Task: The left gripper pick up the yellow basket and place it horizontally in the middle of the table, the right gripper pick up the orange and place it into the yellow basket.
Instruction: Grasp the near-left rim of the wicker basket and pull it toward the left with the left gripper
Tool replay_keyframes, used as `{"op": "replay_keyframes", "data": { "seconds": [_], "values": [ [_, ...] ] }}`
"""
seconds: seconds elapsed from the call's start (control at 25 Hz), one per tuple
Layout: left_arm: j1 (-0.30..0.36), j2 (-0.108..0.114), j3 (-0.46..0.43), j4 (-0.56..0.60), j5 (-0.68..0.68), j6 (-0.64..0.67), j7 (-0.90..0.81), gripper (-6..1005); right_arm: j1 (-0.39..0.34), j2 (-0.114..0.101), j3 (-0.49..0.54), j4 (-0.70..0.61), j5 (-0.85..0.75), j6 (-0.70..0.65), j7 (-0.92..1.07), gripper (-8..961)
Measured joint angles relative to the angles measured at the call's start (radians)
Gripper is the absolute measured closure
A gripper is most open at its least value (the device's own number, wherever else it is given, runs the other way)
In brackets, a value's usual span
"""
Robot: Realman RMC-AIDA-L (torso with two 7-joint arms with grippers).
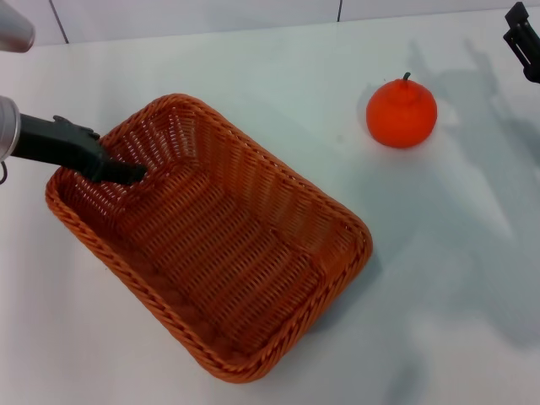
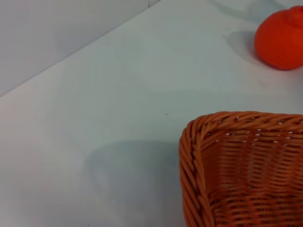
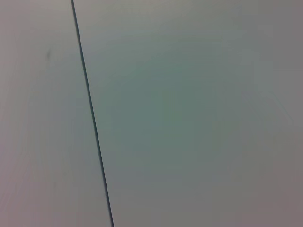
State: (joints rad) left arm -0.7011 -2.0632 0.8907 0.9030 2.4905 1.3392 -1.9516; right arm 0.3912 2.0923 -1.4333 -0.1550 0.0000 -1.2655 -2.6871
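The yellow basket [image 1: 219, 253] is an orange-brown woven wicker basket lying diagonally on the white table [image 1: 456, 253], and it is empty. My left gripper [image 1: 118, 169] reaches in from the left and is open at the basket's far-left rim, with one finger inside the wall. A corner of the basket [image 2: 236, 165] shows in the left wrist view. The orange [image 1: 402, 112] sits on the table to the basket's far right, apart from it, and also shows in the left wrist view [image 2: 280, 40]. My right gripper [image 1: 523, 42] hangs at the far right edge, beyond the orange.
A wall seam [image 3: 92, 118] fills the right wrist view. The table's back edge [image 1: 253, 34] runs along the top of the head view. Bare tabletop lies around the basket and the orange.
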Motion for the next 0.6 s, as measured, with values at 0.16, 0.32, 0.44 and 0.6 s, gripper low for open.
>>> {"op": "replay_keyframes", "data": {
  "seconds": [0.16, 0.32, 0.44, 0.6],
  "values": [
    [-0.002, -0.004, 0.000, -0.004, 0.033, -0.004, -0.001, 231, -0.001, 0.000, 0.002, 0.000, 0.000, 0.000, 0.004, 13],
    [-0.006, -0.017, 0.002, -0.001, 0.082, -0.004, -0.008, 344, -0.001, 0.000, 0.004, 0.000, 0.000, 0.000, 0.004, 13],
    [-0.006, -0.020, -0.001, 0.001, 0.088, -0.003, -0.009, 542, -0.001, 0.000, 0.005, 0.000, 0.000, 0.000, 0.004, 13],
    [-0.001, -0.025, -0.006, 0.025, 0.091, -0.001, -0.015, 650, -0.003, 0.000, 0.006, 0.000, 0.000, 0.000, 0.004, 13]
  ]
}}
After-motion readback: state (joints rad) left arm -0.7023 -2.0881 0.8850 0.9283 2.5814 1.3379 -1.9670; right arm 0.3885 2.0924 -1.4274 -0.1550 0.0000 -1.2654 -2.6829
